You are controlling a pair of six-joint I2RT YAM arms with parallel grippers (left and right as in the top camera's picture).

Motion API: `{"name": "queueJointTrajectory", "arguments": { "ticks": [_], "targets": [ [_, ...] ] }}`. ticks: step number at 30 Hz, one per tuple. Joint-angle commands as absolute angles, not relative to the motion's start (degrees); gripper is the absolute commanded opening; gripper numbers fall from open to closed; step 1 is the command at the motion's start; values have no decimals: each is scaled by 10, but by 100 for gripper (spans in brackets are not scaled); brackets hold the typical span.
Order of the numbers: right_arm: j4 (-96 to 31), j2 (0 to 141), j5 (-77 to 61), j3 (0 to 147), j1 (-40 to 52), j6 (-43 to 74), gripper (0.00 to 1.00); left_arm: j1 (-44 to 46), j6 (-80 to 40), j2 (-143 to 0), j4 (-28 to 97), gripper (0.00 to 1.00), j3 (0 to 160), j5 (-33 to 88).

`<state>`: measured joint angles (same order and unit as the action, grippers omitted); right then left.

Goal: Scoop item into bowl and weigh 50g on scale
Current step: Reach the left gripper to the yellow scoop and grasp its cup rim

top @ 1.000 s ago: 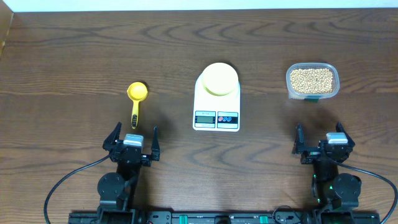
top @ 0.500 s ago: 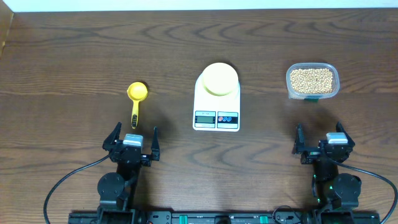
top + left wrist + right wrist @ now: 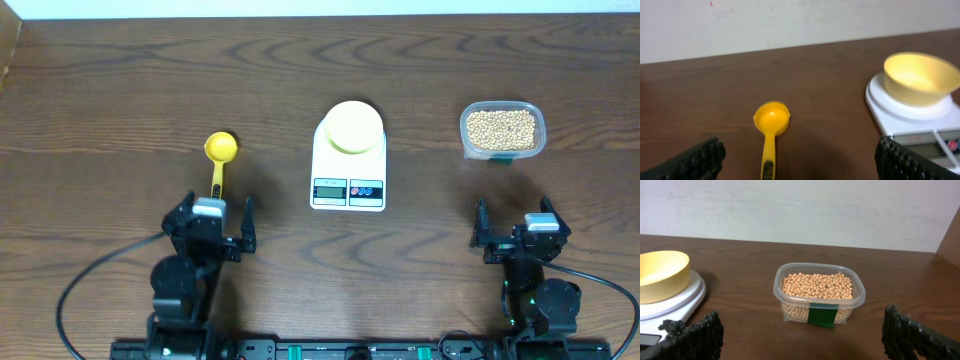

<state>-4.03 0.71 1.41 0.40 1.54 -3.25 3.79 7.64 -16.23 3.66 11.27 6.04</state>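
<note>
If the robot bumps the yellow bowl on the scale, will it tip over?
It would probably slide before tipping: the bowl looks wide and low, resting on the smooth white top of the scale. It is empty and looks like thin plastic, so likely light and easy to knock off. It is probably stiff, not squashy.

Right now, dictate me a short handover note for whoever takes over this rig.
Left gripper: jaws open, empty, just in front of the yellow scoop handle.
Right gripper: jaws open, empty, facing the tub of beans, well short of it.
Bowl sits on the scale and looks empty; scoop lies to its left, tub to its right.
Done: nothing scooped yet.
Left: pick up the scoop, move beans into the bowl until the scale reads the target weight.
</note>
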Motion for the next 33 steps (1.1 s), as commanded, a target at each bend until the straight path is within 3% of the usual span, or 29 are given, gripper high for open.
{"name": "queueJointTrajectory", "arguments": {
  "ticks": [1, 8, 24, 33],
  "targets": [
    [-43, 5, 13, 3, 20, -39, 99, 34, 42, -225, 35, 97, 179, 64],
    [-43, 5, 13, 3, 20, -39, 99, 34, -5, -379, 102, 98, 331, 64],
    [-43, 5, 13, 3, 20, -39, 99, 34, -24, -766, 474, 98, 783, 72],
    [-43, 5, 13, 3, 20, -39, 99, 34, -23, -877, 503, 98, 816, 73]
  ]
}}
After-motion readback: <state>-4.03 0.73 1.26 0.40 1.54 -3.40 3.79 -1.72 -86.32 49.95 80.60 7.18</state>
